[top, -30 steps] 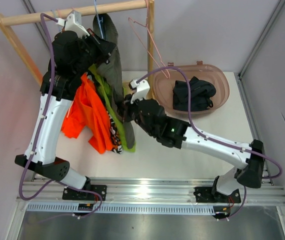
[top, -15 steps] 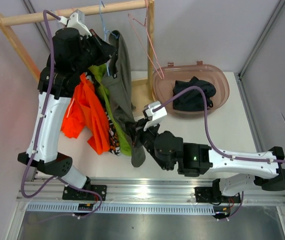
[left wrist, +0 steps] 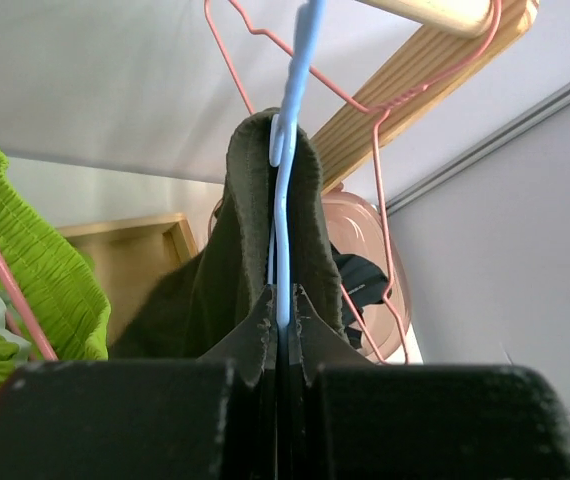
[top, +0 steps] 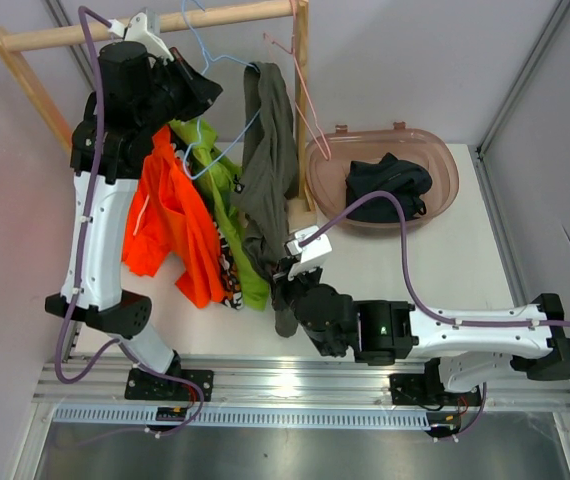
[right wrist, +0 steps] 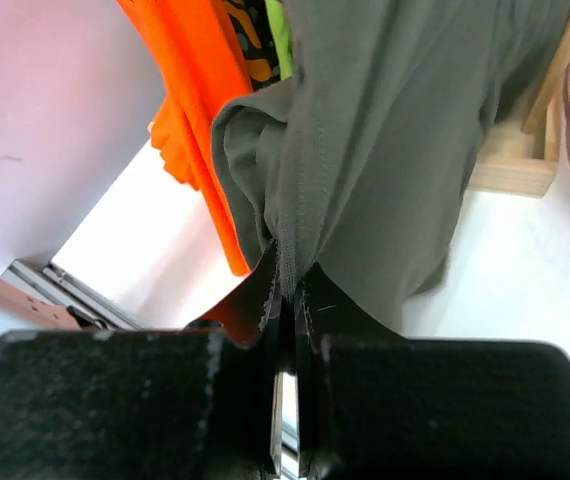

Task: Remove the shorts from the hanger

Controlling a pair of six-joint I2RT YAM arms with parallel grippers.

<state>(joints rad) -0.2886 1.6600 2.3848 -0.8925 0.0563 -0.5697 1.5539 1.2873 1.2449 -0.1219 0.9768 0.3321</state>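
Left arm is way up at the wooden rack, and its tool is pinched shut on the wire of the blue hanger, right under the rack's top rail. The dark olive shorts are draped over that hanger, near its top in the left wrist view. From there they're pulled into a long taut strip running away from the rail toward the near edge of the counter. The right tool has its fingers closed tight on the bottom of the olive fabric, low down and well out in front of the rack. So one pair is stretched between both arms and hasn't come off the hanger yet. Under the rail, between the left arm and the olive strip, the other pairs hang bunched together: bright orange shorts nearest the left arm, then lime green shorts, with the camo print shorts peeking out low between them. A bare pink hanger dangles at the rack's right post. Just past that post sits a brown see-through tub with the navy-black shorts crumpled inside.
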